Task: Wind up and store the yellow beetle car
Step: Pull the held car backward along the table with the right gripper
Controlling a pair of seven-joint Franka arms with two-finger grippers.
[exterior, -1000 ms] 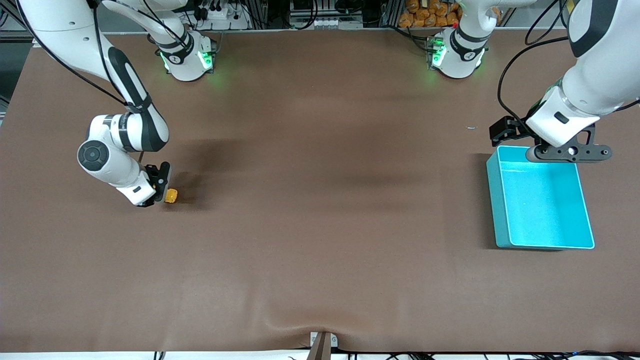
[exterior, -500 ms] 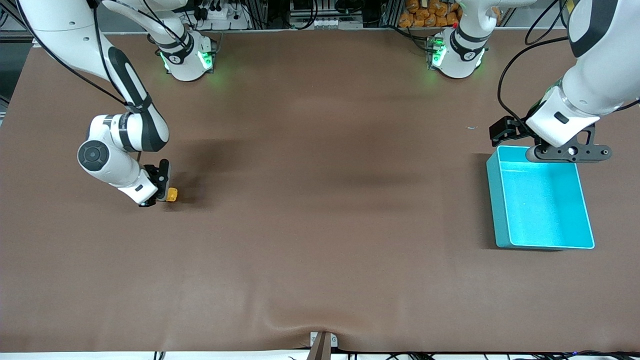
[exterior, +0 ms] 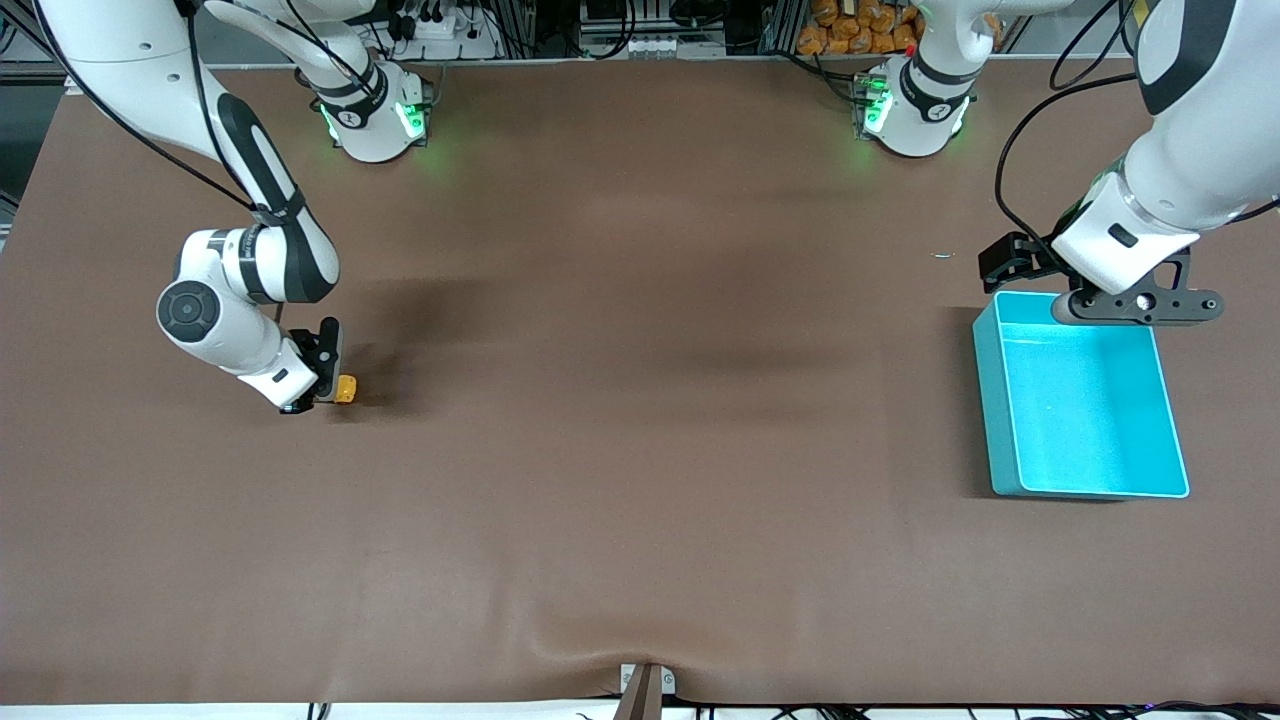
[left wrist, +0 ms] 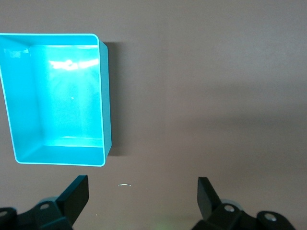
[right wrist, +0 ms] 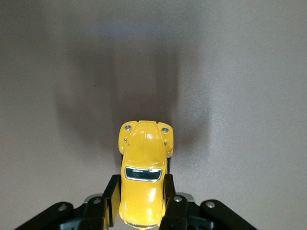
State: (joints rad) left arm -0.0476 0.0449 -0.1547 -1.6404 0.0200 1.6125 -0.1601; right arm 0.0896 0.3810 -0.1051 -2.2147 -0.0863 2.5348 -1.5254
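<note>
The yellow beetle car (exterior: pixel 344 389) sits low on the brown table toward the right arm's end, with my right gripper (exterior: pixel 322 392) shut on its sides. In the right wrist view the car (right wrist: pixel 143 172) fills the space between the two dark fingers (right wrist: pixel 111 197), its nose pointing away from the wrist. The turquoise bin (exterior: pixel 1078 410) stands toward the left arm's end of the table, with nothing showing inside it. My left gripper (exterior: pixel 1010 262) hangs open above the table beside the bin's rim (left wrist: pixel 102 96), nothing between its fingers (left wrist: pixel 76 194).
A small pale speck (exterior: pixel 943 255) lies on the table near the left gripper. The brown mat (exterior: pixel 640 450) has a wrinkle at its edge nearest the front camera, by a bracket (exterior: pixel 645 685).
The right gripper still holds the car in the same spot toward the right arm's end of the table. The left arm has not moved.
</note>
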